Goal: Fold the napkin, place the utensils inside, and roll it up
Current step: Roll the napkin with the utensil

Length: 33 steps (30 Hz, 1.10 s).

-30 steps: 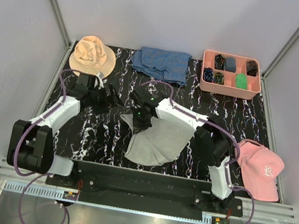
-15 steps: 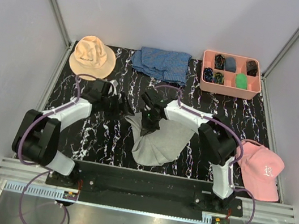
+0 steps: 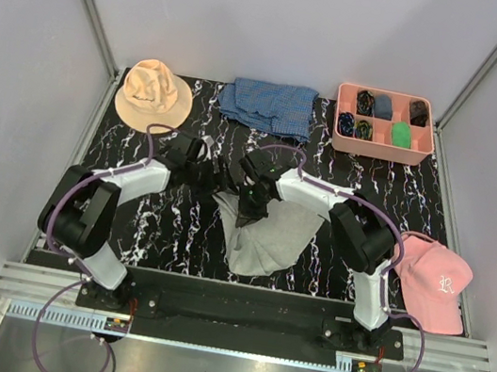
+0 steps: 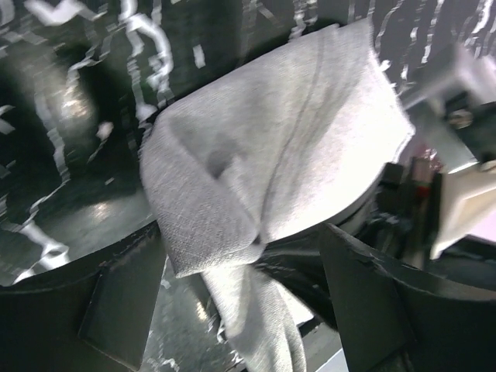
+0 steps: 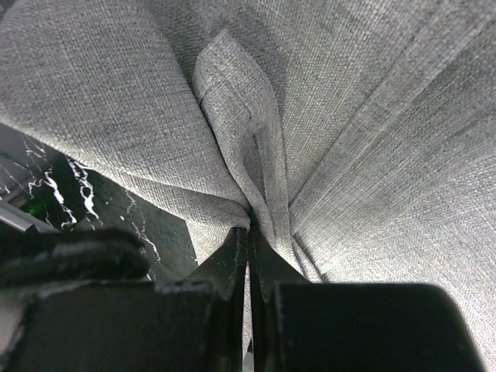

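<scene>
Napkin [image 3: 267, 237] at frame centre: I am pinching its bunched fold with my right gripper [image 5: 249, 236]; my left gripper [image 4: 242, 240] is hovering alongside, jaws spread apart.

left arm [image 3: 130, 181] bent inward, left fingers [image 4: 116, 306] spread, right fingers [image 5: 226, 265] pinched together

Counted on one black marbled table [image 3: 175, 227]: one napkin [image 3: 264, 238], one blue checked cloth [image 3: 269, 106], two hats, namely a tan bucket hat [image 3: 153, 94] and a pink cap [image 3: 431, 282], one pink tray [image 3: 378, 151] with one green item [image 3: 400, 133] among small dark items [image 3: 366, 102] too tiny to number.
</scene>
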Tool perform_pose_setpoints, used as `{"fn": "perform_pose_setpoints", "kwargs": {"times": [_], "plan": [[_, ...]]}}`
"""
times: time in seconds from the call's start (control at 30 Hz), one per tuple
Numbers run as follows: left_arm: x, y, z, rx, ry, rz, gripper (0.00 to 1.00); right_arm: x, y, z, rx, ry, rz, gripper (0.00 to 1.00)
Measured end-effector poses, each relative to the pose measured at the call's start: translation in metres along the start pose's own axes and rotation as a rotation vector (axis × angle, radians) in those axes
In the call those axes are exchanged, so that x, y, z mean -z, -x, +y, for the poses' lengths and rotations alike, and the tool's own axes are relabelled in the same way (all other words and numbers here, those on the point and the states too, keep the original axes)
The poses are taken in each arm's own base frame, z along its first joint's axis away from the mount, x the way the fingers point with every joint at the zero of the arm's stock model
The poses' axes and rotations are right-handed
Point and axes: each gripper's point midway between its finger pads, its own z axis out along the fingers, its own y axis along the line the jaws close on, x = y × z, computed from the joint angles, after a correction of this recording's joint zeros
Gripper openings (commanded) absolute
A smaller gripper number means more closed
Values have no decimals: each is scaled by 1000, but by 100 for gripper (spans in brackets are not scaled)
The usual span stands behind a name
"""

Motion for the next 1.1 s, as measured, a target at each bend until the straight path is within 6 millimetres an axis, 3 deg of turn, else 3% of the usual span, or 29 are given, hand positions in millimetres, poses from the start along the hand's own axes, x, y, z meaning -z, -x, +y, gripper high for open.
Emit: {"fn": "perform_pose_setpoints", "kwargs": {"times": [0.37,0.5,0.73,0.8,1.0,1.1], "plan": [[-22,11,-10,45,-57,-14,80,-4,-1,-6,-21,8,4,0],[-24,15,-15,52,-78,-30,74,-3,0,-9,-37,8,3,0],[-36,16,-22,72,-124,-21,54,2,0,-12,-46,7,-3,14],[-38,17,-22,84,-132,-18,54,6,0,-11,-43,11,-10,22],[-38,18,-32,89,-166,-24,54,19,4,-7,-35,16,-47,32],[-39,15,-38,90,-178,-19,54,24,3,-7,-35,19,-55,44]]}}
